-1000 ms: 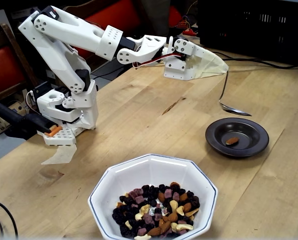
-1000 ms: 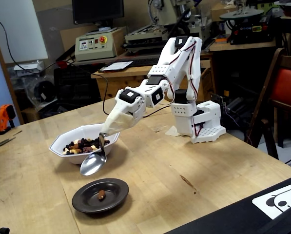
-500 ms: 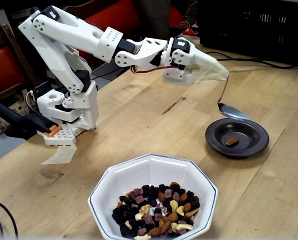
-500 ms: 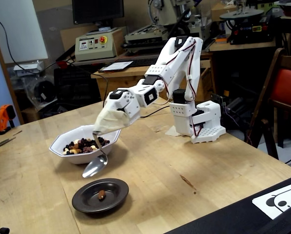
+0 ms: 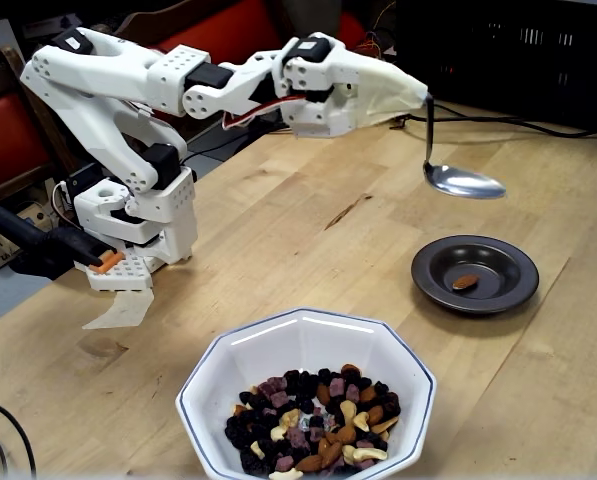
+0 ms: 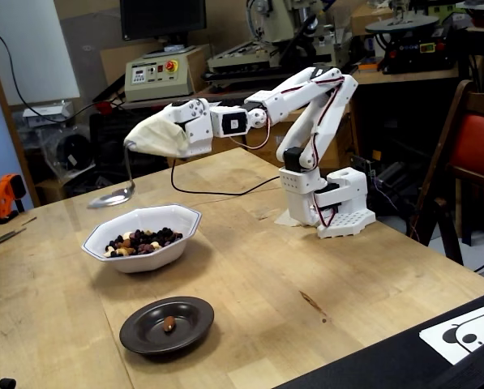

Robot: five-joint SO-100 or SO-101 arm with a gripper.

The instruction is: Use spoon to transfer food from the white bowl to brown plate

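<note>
The shiny spoon [image 5: 463, 181] was held aloft, empty, bowl level. Mixed food [image 5: 313, 420] was heaped in the white bowl [image 5: 228, 375]. One almond [image 5: 465, 282] lay in the brown plate [image 5: 498, 296], at the bowl's 2 o'clock.

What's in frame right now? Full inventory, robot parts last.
white bowl: 1, white with blue rim line, near table edge in a fixed view.
food: mixed nuts and dark dried fruit, heaped in the bowl.
almond: 1, brown, in the plate.
brown plate: 1, dark brown, on the table.
spoon: 1, silver, empty, held in the air.
table: 1, light wood.
end effector: 1, covered in pale wrap, carrying the spoon.
arm: 1, white.
</note>
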